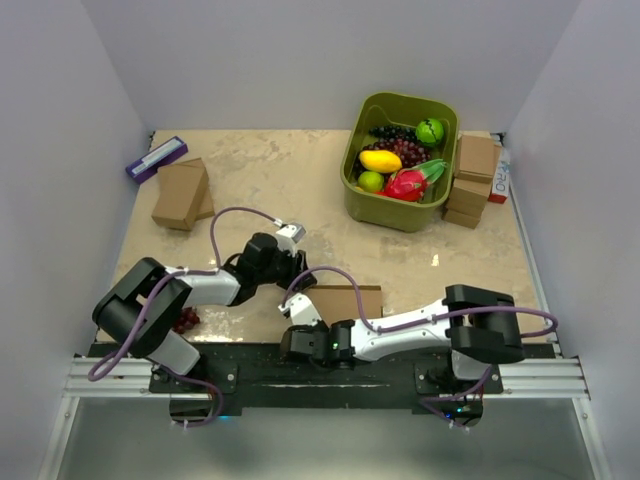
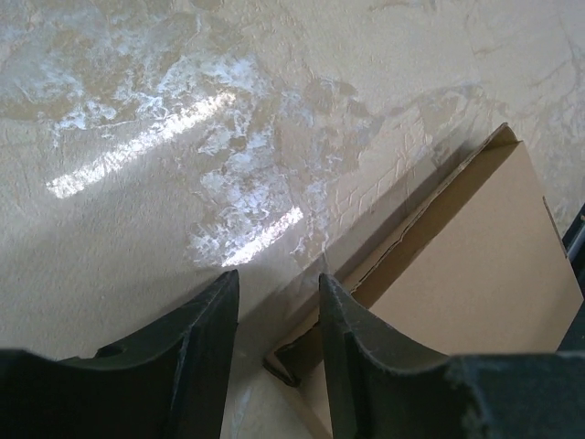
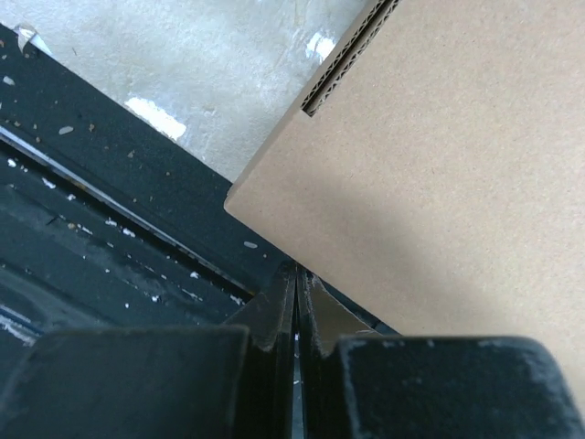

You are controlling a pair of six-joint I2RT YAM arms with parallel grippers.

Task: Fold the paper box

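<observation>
The paper box [image 1: 346, 300] lies flat near the table's front edge, plain brown cardboard. In the left wrist view the paper box [image 2: 475, 265] fills the lower right, with one corner showing between my fingers. My left gripper [image 1: 298, 280] is open and empty just left of the box; in its own view the left gripper [image 2: 276, 285] has its right finger [image 2: 366, 357] over the box's edge. My right gripper [image 1: 308, 326] is at the box's near-left corner. In its own view the right gripper [image 3: 298, 274] is shut, tips against the near edge of the box [image 3: 439, 155], with nothing seen between them.
A green bin [image 1: 352, 170] of fruit stands at the back right, with small brown boxes [image 1: 473, 180] beside it. More small brown boxes [image 1: 181, 195] and a purple box [image 1: 156, 158] are at the back left. Grapes [image 1: 185, 320] lie by the left arm. The black base plate [image 3: 110, 174] borders the front.
</observation>
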